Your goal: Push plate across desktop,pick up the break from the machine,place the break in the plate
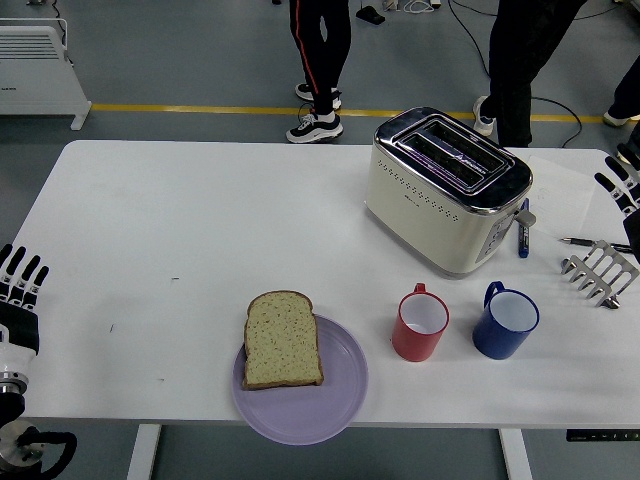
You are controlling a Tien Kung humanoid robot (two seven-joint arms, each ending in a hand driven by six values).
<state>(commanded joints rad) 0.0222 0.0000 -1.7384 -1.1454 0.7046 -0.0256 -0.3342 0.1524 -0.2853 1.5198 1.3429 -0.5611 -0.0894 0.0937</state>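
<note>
A: How many slices of bread are out?

B: One. The slice of bread (283, 340) lies flat on the one purple plate (335, 395), covering its left part and reaching slightly past its left rim. The plate sits near the front edge of the white surface (200, 230).

A: And the toaster?

B: One cream toaster (447, 190), toward the back right, with two slots on top. No bread shows in either slot.

A: Cups?

B: Two. A red mug (420, 323) stands just right of the plate, and a blue mug (505, 320) stands beside it, a small gap between them. Both are upright, in front of the toaster.

A: Anything else on that side?

B: One metal toast rack (598, 272) near the right edge, one blue marker (521, 238) just beside the toaster's right end, and one pen (590, 242) between marker and rack.

A: The robot's hands?

B: The left hand (18, 295) is at the left edge, its fingers (30, 272) straight, slightly spread, holding nothing. The right hand (622, 182) barely shows at the right edge; its fingers (612, 183) look extended and empty.

A: People?

B: Two pairs of legs stand on the floor beyond the far side, and part of a third person's legs shows at the right edge.
</note>
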